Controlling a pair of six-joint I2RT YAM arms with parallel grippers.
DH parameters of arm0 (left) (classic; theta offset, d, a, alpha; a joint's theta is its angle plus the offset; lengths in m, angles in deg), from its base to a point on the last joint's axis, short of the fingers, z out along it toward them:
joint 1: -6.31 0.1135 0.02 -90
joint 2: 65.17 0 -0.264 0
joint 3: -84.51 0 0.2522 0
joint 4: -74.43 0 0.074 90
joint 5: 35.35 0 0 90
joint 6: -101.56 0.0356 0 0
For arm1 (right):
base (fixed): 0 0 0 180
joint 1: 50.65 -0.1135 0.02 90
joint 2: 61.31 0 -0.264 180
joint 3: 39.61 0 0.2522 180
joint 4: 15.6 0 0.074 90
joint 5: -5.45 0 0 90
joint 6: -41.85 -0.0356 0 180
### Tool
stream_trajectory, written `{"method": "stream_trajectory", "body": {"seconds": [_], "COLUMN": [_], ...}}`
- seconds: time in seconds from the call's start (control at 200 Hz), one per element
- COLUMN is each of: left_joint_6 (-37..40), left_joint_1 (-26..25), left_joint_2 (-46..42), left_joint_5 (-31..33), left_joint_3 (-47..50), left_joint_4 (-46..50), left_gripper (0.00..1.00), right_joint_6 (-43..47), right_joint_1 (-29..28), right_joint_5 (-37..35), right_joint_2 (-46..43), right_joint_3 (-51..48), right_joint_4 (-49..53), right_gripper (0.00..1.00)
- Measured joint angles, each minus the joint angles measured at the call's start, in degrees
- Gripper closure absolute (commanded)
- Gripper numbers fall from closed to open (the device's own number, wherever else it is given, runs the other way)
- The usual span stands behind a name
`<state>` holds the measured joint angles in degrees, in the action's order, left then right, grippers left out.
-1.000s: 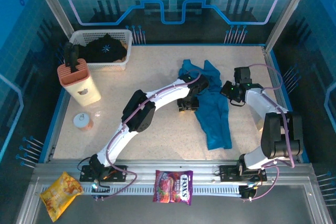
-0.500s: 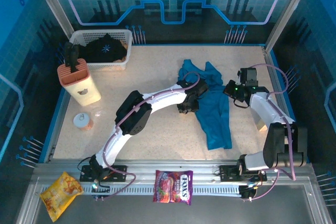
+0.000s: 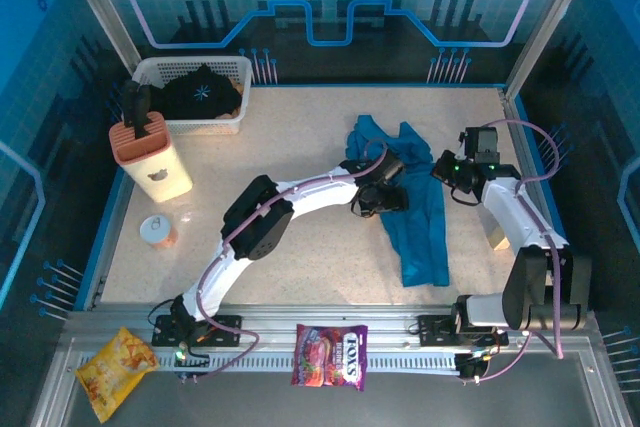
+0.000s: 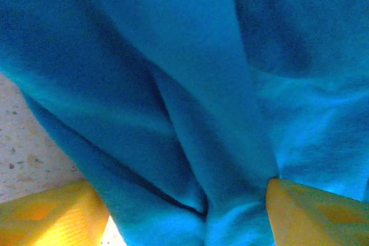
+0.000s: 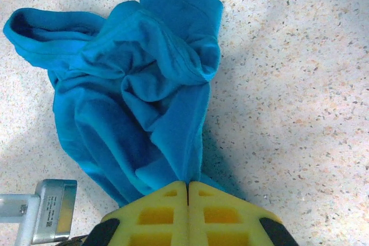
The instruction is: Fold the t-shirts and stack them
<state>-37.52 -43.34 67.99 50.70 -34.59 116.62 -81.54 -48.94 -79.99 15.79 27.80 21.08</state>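
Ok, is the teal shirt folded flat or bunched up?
Bunched up. The teal shirt lies in a crumpled, creased strip on the table, with loose folds heaped at its far end.

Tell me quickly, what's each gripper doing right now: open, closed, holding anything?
Left gripper: open, fingers spread with the teal t-shirt bunched between them.
Right gripper: shut, pinching an edge of the teal t-shirt.

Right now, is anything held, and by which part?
The right gripper is shut on the teal t-shirt, pinching a fold at its edge. The left gripper stands open.
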Motion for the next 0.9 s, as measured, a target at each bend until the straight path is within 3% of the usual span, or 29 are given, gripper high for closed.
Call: {"method": "stream_trajectory", "body": {"seconds": [0.085,0.15,0.205,0.355,0.475,0.595,0.766,0.901], "left_joint_6": [-0.4,-0.7,-0.5,-0.6,-0.4,0.5,4.7,9.7], "left_joint_1": [0.0,0.0,0.0,0.4,0.3,0.1,1.4,6.8], "left_joint_2": [0.2,0.6,1.9,7.0,8.4,5.8,-5.1,-16.6], "left_joint_5": [-0.5,-0.4,-0.4,-1.1,-3.1,-2.8,0.5,5.7], "left_joint_3": [0.0,-0.6,-2.6,-10.2,-11.7,-6.5,7.3,13.8], "left_joint_4": [-0.8,-0.5,0.9,6.4,2.1,-2.4,0.9,6.3], "left_gripper": [0.30,0.39,0.52,1.00,1.00,1.00,1.00,1.00], "right_joint_6": [0.0,0.0,0.0,0.0,0.0,0.9,1.7,1.9], "right_joint_1": [0.0,0.0,0.0,0.0,0.0,0.1,1.0,2.0], "right_joint_5": [0.0,0.0,0.0,0.0,-0.1,-1.6,-4.3,-5.1], "right_joint_2": [-0.2,-0.3,-0.3,-0.9,-2.0,-3.3,-3.5,-2.1], "right_joint_3": [0.0,0.0,0.0,0.1,0.1,0.9,1.4,1.4], "right_joint_4": [0.3,0.6,0.7,1.5,2.5,4.0,5.0,5.4], "right_gripper": [1.00,1.00,1.00,1.00,1.00,1.00,1.00,1.00]}}
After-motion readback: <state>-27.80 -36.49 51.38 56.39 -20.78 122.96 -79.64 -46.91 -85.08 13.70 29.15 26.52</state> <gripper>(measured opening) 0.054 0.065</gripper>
